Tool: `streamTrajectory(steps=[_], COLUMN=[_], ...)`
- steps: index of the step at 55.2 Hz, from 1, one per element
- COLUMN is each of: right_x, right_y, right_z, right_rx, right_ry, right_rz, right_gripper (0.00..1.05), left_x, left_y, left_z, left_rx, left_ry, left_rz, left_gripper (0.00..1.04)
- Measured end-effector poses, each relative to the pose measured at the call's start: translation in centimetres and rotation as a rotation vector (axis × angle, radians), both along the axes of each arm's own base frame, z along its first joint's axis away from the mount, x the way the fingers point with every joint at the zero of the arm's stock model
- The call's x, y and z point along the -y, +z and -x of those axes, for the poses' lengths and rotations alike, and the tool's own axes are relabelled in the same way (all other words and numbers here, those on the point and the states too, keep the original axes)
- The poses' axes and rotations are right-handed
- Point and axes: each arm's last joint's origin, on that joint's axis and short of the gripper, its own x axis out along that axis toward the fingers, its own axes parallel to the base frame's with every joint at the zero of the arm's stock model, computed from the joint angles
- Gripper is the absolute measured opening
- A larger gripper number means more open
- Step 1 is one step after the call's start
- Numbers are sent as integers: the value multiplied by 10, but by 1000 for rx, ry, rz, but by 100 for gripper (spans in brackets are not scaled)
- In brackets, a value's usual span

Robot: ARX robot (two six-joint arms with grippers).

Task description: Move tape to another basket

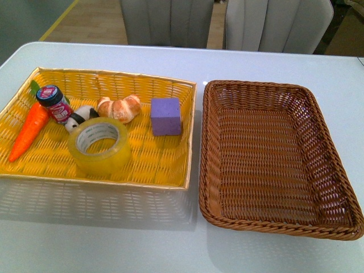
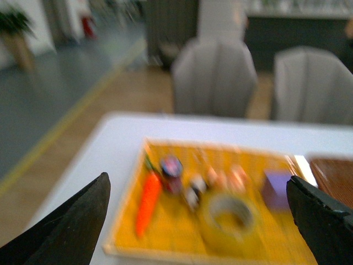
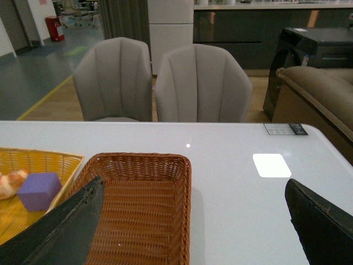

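Note:
The tape [image 1: 99, 146], a wide yellowish roll with a white printed core, lies flat in the front middle of the bright yellow woven basket [image 1: 170, 85]. The dark brown wicker basket [image 1: 207, 148] stands to its right and holds nothing. Neither arm shows in the front view. My left gripper [image 2: 201, 221] is open, high above the yellow basket; the tape [image 2: 229, 220] shows blurred between its fingers. My right gripper [image 3: 193, 226] is open above the brown basket's [image 3: 185, 182] right rim and the white table.
In the yellow basket lie a carrot [image 1: 29, 129], a small jar with a blue lid [image 1: 54, 102], a black-and-white toy [image 1: 79, 118], a croissant [image 1: 119, 108] and a purple cube [image 1: 165, 116]. Two grey chairs [image 1: 227, 23] stand behind the white table [image 1: 170, 244].

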Motion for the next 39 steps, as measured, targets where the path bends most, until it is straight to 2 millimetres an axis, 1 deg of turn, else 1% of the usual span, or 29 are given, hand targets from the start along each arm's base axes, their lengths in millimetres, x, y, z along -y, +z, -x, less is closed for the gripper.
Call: streamTrajectory(steps=[1,3,4,7,8,14,16,17,19,20,22,23,25,26,27,31,35,36,39], right_x=[0,0,0,0,0,0,0,0,0,0,0,0,0,0,0,0,0,0,0], right_y=[0,0,0,0,0,0,0,0,0,0,0,0,0,0,0,0,0,0,0], right_z=[0,0,0,0,0,0,0,0,0,0,0,0,0,0,0,0,0,0,0], right_rx=[0,1,1,1,1,1,1,1,1,1,1,1,1,1,1,1,1,1,1], right_ry=[2,2,2,3,3,1,2,2,2,1,2,2,2,2,2,2,2,1,2], right_rz=[0,0,0,0,0,0,0,0,0,0,0,0,0,0,0,0,0,0,0], right_gripper=[96,96,96,96,96,96,96,96,96,96,96,96,96,96,96,96,96,96,96], left_x=[0,2,2,4,4,5,6,6,7,7,8,9,10,11,13,17,22,23,26], left_y=[1,2,3,4,4,11,12,12,11,10,7,6,1,0,-5,-18,-36,-39,-57], left_z=[-1,-4,-6,-15,-18,-46,-58,-62,-76,-80,-95,-99,-115,-119,-130,-151,-177,-180,-202], left_rx=[-45,-206,-258,-315,-319,-295,-283,-281,-275,-274,-270,-271,-273,-273,-280,-308,-351,-358,-407], left_ry=[-12,-49,-54,-65,-67,-63,-56,-53,-48,-46,-38,-36,-31,-28,-21,-18,-3,-2,7], left_rz=[10,45,52,59,59,40,32,29,11,7,-9,-12,-27,-33,-47,-62,-86,-86,-88], left_gripper=[96,96,96,96,96,96,96,96,96,96,96,96,96,96,96,96,96,96,96])
